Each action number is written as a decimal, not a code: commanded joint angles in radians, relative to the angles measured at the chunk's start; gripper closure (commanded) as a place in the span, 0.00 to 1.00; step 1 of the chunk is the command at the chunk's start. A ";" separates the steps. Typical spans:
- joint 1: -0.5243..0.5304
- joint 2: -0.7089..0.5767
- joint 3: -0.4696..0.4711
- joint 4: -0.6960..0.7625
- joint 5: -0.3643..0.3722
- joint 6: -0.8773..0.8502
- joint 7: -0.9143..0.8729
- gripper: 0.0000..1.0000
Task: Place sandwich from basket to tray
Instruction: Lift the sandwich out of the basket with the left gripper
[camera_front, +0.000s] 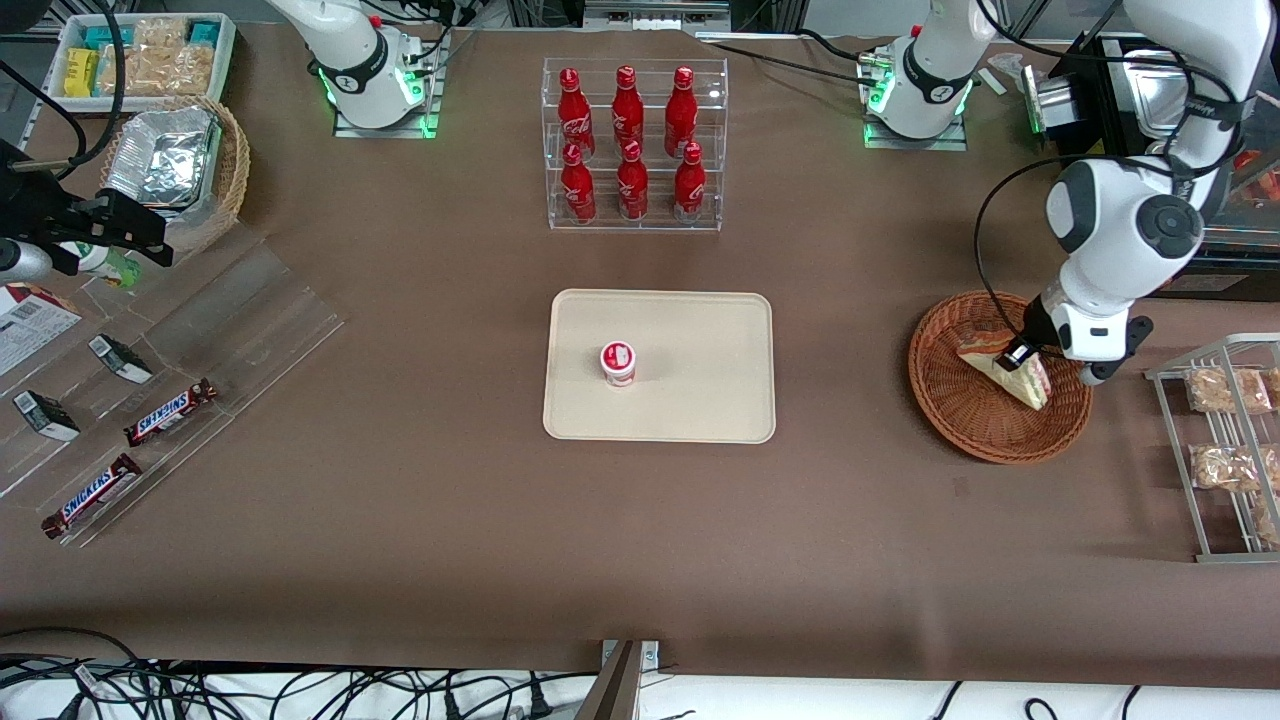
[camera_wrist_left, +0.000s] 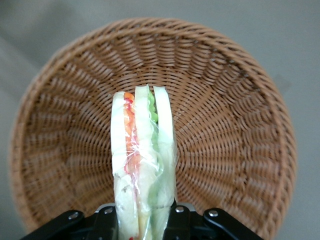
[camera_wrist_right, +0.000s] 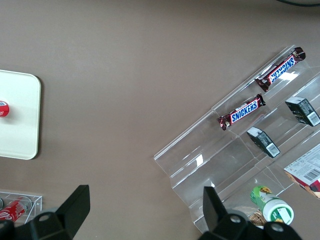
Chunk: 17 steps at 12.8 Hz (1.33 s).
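Gripping clear-wrapped wedge sandwich (camera_wrist_left: 142, 160), gripper (camera_wrist_left: 144, 220) over round woven basket (camera_wrist_left: 235, 125).

You see the gripper (camera_wrist_left: 142, 222), matt black plastic, closed on the sandwich (camera_wrist_left: 142, 165) over the basket (camera_front: 960, 420). Its clear wrap is glossy and crinkled over soft white bread. The basket is rough reddish-brown woven wicker. Toward the parked arm from it, the tray (camera_front: 700, 400) looks smooth, matt cream.

wrapped sandwich (camera_wrist_left: 142, 165) on edge in basket (camera_wrist_left: 235, 115); tray (camera_front: 700, 400) apart
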 joint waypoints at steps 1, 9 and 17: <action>-0.007 -0.034 -0.008 0.192 0.022 -0.285 0.045 1.00; -0.027 0.048 -0.197 0.688 0.009 -0.798 0.051 1.00; -0.312 0.179 -0.220 0.805 0.024 -0.818 -0.066 1.00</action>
